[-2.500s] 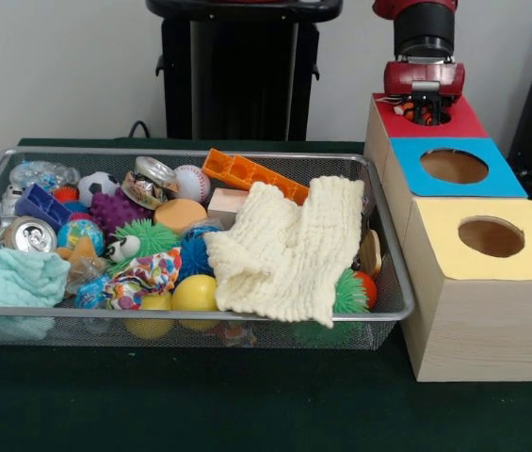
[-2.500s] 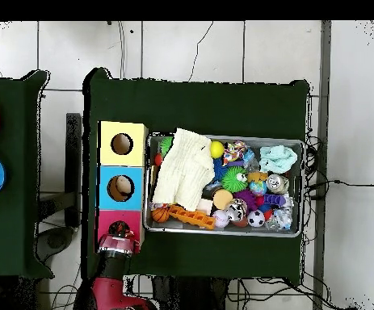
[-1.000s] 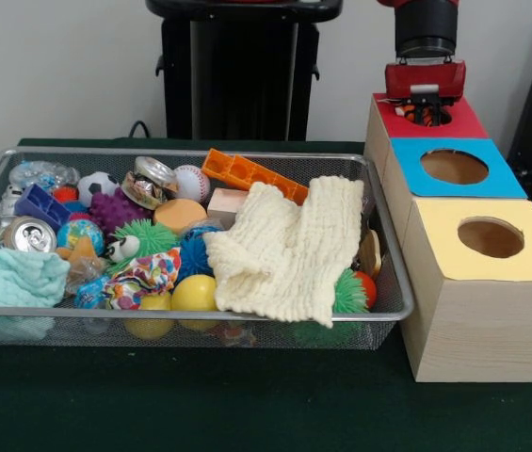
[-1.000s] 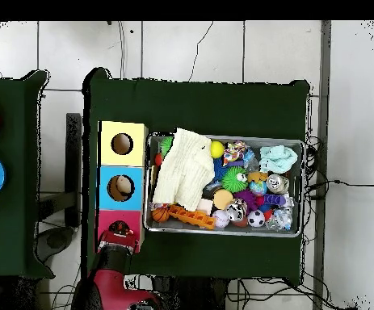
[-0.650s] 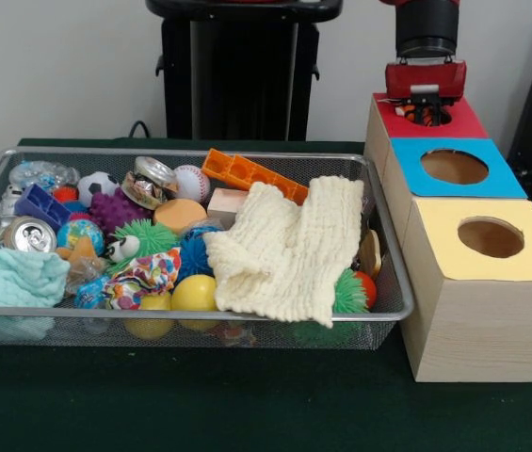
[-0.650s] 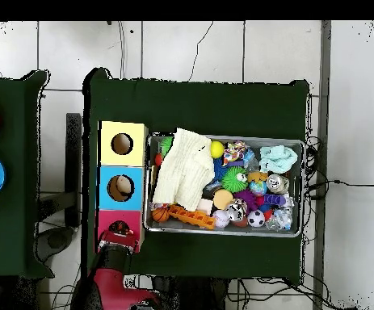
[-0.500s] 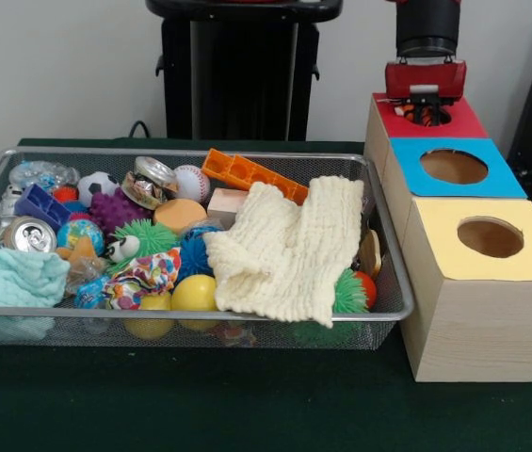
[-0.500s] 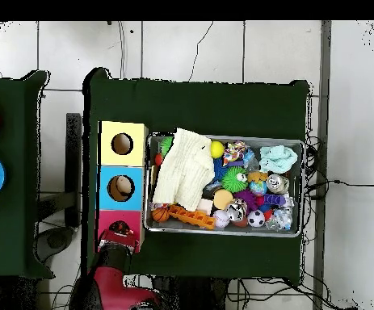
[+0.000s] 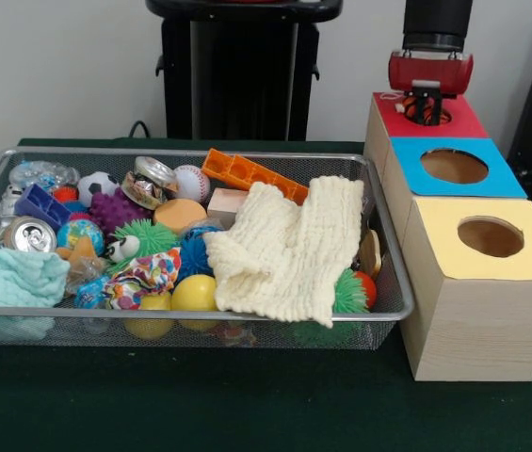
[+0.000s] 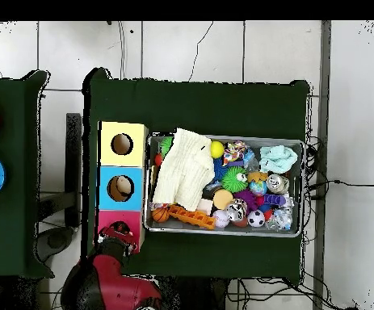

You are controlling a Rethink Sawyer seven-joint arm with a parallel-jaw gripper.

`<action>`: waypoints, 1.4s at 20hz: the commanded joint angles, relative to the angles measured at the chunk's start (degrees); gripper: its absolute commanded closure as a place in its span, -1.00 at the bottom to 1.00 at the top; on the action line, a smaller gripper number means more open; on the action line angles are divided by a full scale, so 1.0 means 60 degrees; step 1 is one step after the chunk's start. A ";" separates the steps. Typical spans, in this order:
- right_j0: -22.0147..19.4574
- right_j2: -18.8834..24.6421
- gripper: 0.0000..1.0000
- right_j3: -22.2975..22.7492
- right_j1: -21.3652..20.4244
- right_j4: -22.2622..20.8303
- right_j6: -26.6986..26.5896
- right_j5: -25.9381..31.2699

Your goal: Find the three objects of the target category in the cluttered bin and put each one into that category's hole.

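Note:
My gripper (image 9: 427, 111) hangs just above the hole of the red-topped box (image 9: 466, 120), closed, with an orange-and-black ball held between its fingers. A bit of orange shows inside that hole. From overhead the gripper (image 10: 119, 235) covers the near end of the red box (image 10: 132, 219). The wire bin (image 9: 190, 312) holds several balls, a cream knitted cloth (image 9: 289, 250), an orange block (image 9: 247, 173), a drinks can (image 9: 28, 235) and a teal cloth (image 9: 11, 278).
A blue-topped box (image 9: 491, 179) and a yellow-topped box (image 9: 529, 250), each with a round hole, stand in a row with the red one beside the bin. A black stand (image 9: 242, 75) rises behind the bin. Green cloth covers the table (image 9: 247, 405).
My gripper has stayed at the red box's hole, only drawn slightly back. The orange thing stays held in the hole. The bin's contents have not moved.

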 commanded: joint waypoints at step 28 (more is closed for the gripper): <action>0.0058 -0.0178 -1.00 -0.0104 0.0244 -0.0360 0.1321 0.1572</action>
